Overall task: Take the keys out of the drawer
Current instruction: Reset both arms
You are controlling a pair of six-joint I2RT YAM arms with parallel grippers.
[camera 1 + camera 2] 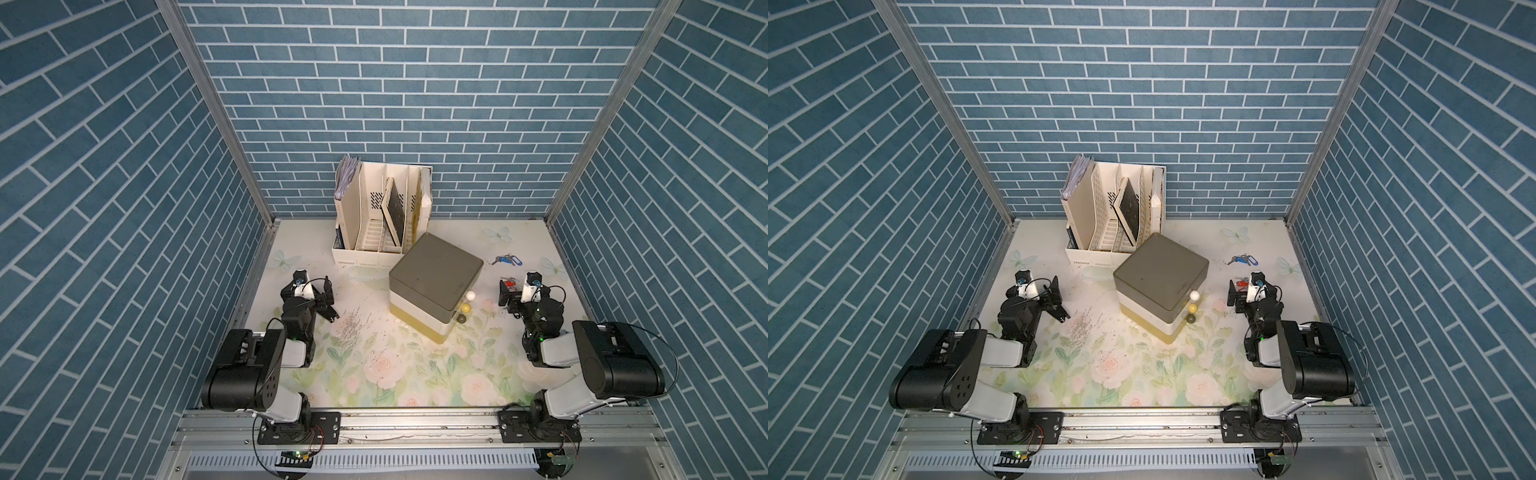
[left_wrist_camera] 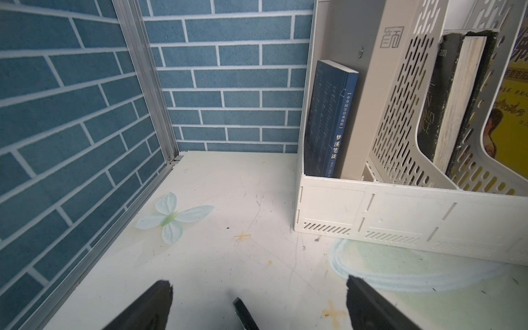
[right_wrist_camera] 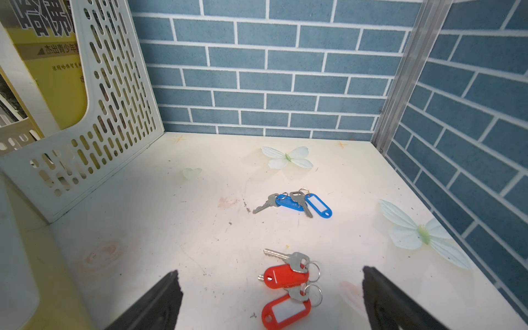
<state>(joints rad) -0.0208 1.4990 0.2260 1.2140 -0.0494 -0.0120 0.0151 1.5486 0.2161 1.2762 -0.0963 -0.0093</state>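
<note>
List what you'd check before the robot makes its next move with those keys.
1. Right gripper open and empty: ok.
2. Left gripper open and empty: ok.
3. Red-tag keys out on the table, between the right gripper's open jaws: ok.
4. Blue-tag keys out on the table, nearer the back wall: ok.
5. No keys left in the drawers, which look shut: cannot tell.
</note>
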